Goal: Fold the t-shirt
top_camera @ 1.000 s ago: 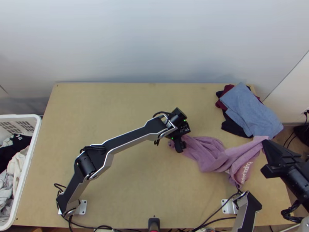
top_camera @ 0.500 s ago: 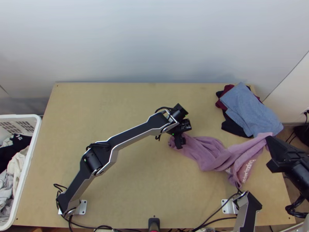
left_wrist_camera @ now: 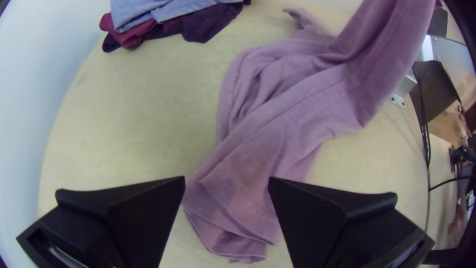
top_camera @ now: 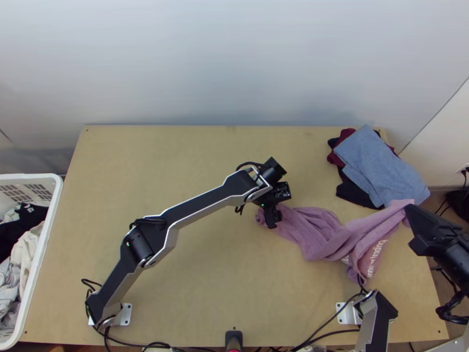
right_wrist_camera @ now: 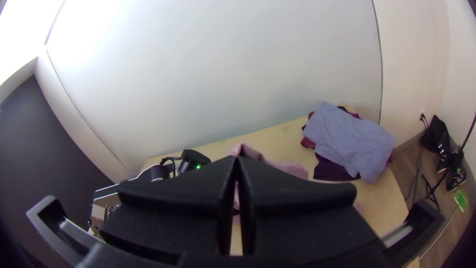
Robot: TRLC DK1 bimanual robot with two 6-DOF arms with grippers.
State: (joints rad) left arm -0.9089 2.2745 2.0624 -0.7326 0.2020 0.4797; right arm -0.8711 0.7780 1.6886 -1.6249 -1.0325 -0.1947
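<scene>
While the lettered part of your purple t-shirt (top_camera: 319, 234) lies toward the table's (top_camera: 193, 281) near edge, it has shifted slightly right since a second ago. Farther up, your right gripper (top_camera: 410, 207) has drawn outward, away from the left one, its fingers pinching the shirt's raised end, which went with it. Your left gripper (top_camera: 273, 220) stands with fingers spread over the other, bunched end, which has barely moved. Beyond, the folded blue cloth (top_camera: 378, 164) stays put on the dark cloth (top_camera: 353, 192).
</scene>
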